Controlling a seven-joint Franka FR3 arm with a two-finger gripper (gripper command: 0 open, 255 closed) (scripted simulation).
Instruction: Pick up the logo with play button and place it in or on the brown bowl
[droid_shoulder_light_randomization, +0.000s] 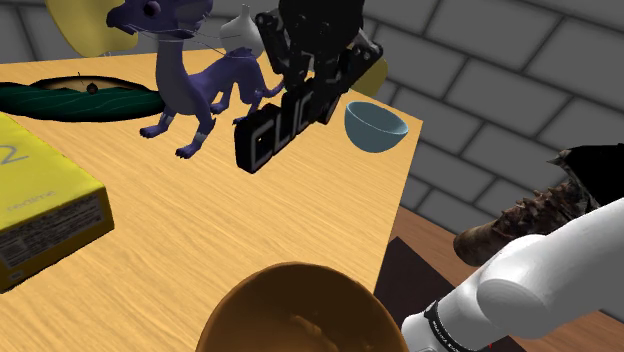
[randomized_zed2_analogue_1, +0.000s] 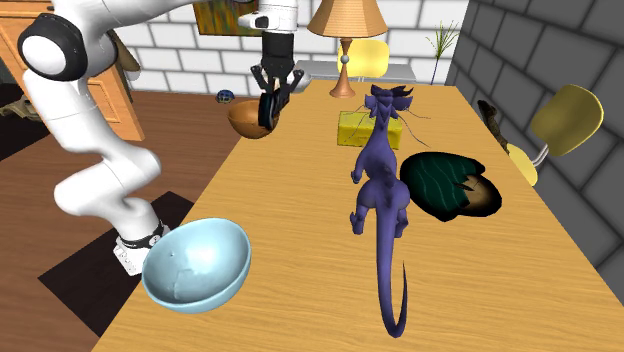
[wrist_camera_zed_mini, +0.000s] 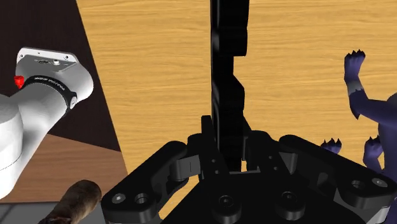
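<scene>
Above the table (droid_shoulder_light_randomization: 200, 240), the gripper (droid_shoulder_light_randomization: 303, 92) hangs in the air, and it has the logo (droid_shoulder_light_randomization: 283, 128) clamped between its fingers. The logo is a black slab with raised letters, and it is tilted, with its low end toward the shoulder view's left. It's clear of the wood, touching nothing but the fingers.

In the wrist view the logo (wrist_camera_zed_mini: 228, 83) runs edge-on, straight out from the gripper (wrist_camera_zed_mini: 228, 160), with a finger pressed on each side. Below it is bare tabletop (wrist_camera_zed_mini: 159, 57), with the table's edge and the floor off to one side.

The brown bowl (droid_shoulder_light_randomization: 300, 312) sits at the shoulder view's bottom edge, near the robot's end of the table and well apart from the logo. In the second exterior view the gripper (randomized_zed2_analogue_1: 270, 98) and logo (randomized_zed2_analogue_1: 267, 112) overlap the brown bowl (randomized_zed2_analogue_1: 243, 120). How close they really are is hard to judge from that angle.

A purple dragon figure (droid_shoulder_light_randomization: 195, 85) stands just beside the logo, on the shoulder view's left. A blue bowl (droid_shoulder_light_randomization: 375, 127) is near it on the other side, at the table's edge. A yellow box (droid_shoulder_light_randomization: 45, 205) and a dark green dish (droid_shoulder_light_randomization: 75, 98) lie farther off toward the shoulder view's left.
</scene>
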